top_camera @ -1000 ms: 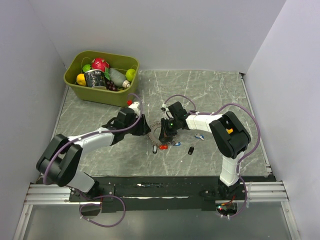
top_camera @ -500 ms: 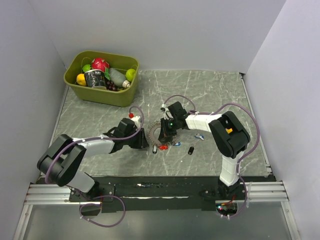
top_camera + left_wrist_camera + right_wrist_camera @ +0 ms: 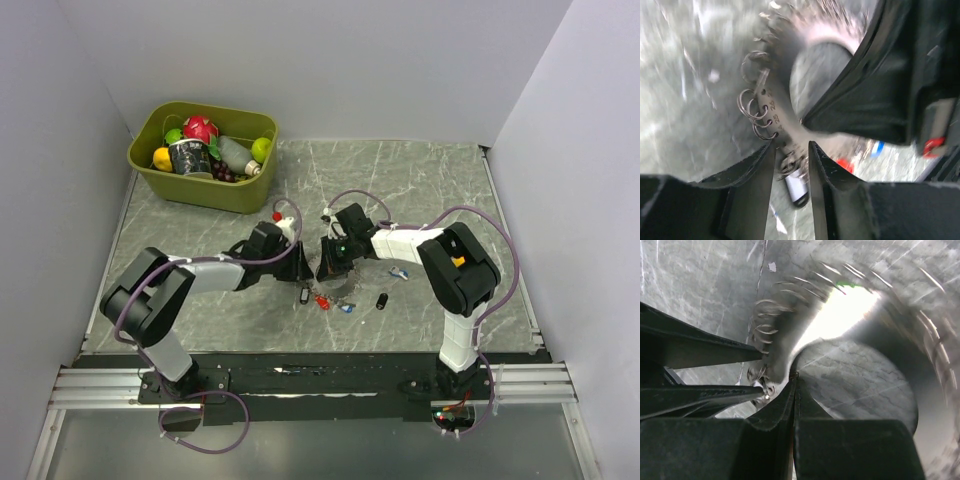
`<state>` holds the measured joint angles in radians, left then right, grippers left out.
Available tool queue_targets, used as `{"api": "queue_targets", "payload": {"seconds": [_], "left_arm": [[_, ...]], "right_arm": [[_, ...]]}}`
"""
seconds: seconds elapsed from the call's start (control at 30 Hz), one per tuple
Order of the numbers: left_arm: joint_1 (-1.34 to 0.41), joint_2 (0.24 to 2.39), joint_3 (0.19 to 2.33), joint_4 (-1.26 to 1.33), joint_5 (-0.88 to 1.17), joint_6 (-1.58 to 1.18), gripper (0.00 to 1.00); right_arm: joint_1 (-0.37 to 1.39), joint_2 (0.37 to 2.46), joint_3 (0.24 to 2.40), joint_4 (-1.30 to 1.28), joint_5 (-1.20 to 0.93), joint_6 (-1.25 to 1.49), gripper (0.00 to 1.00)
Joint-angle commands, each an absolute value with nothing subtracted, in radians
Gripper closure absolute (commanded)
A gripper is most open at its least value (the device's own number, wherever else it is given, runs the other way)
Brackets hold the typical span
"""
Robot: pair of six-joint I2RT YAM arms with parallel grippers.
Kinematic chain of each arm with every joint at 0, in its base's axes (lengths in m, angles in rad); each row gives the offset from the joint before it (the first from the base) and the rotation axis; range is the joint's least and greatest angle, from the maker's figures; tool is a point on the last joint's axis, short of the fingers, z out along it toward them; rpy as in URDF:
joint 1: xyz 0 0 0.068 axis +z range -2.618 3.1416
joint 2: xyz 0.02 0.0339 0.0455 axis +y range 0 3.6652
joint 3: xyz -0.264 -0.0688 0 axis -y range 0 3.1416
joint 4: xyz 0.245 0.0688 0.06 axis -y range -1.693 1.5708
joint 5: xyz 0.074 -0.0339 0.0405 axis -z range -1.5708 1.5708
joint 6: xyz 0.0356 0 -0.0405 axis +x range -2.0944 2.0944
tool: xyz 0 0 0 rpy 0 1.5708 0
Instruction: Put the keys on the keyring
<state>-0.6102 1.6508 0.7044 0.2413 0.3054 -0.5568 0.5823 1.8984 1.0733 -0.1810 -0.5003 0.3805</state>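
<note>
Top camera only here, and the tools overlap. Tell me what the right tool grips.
Observer: Right wrist view: the right tool is shut on the inner edge of the flat round metal keyring.
Operator: Report the left tool.
Observer: Left wrist view: the left tool is open, fingers either side of a small wire split ring on the keyring's rim.
Operator: Say what hangs there.
Observer: A tiny key with a whitish plastic head seems attached to that ring.
</note>
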Motion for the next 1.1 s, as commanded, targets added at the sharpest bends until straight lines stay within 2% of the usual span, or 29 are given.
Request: {"api": "queue_targets", "payload": {"seconds": [0.0, 0.23, 0.4, 0.67, 0.7, 0.77, 0.8, 0.9, 1.07], "left_arm": [[-0.614, 1.657, 0.825, 0.217, 0.270, -0.500, 0.61], [-0.612, 1.709, 0.940, 0.187, 0.273, -0.449, 0.59], [-0.595, 1.691, 0.924, 0.206, 0.291, -0.472, 0.57], [-0.529, 1.608, 0.839, 0.163, 0.262, -0.457, 0.37], [-0.526, 1.603, 0.836, 0.158, 0.252, -0.454, 0.36], [-0.519, 1.608, 0.833, 0.147, 0.249, -0.443, 0.35], [-0.518, 1.617, 0.833, 0.146, 0.249, -0.442, 0.34], [-0.515, 1.653, 0.847, 0.137, 0.264, -0.440, 0.35], [-0.517, 1.749, 0.893, 0.140, 0.311, -0.449, 0.40]], "right_arm": [[0.592, 1.930, 1.028, -0.244, -0.443, 0.354, 1.00], [0.592, 1.941, 1.023, -0.235, -0.453, 0.356, 1.00], [0.594, 1.905, 1.020, -0.242, -0.430, 0.356, 1.00], [0.591, 1.680, 0.940, -0.222, -0.296, 0.391, 1.00], [0.591, 1.652, 0.927, -0.210, -0.287, 0.394, 0.96], [0.591, 1.574, 0.878, -0.198, -0.241, 0.405, 0.77], [0.591, 1.547, 0.858, -0.186, -0.220, 0.411, 0.63], [0.591, 1.457, 0.795, -0.192, -0.157, 0.439, 0.45], [0.584, 1.379, 0.716, -0.210, -0.110, 0.465, 0.37]]}}
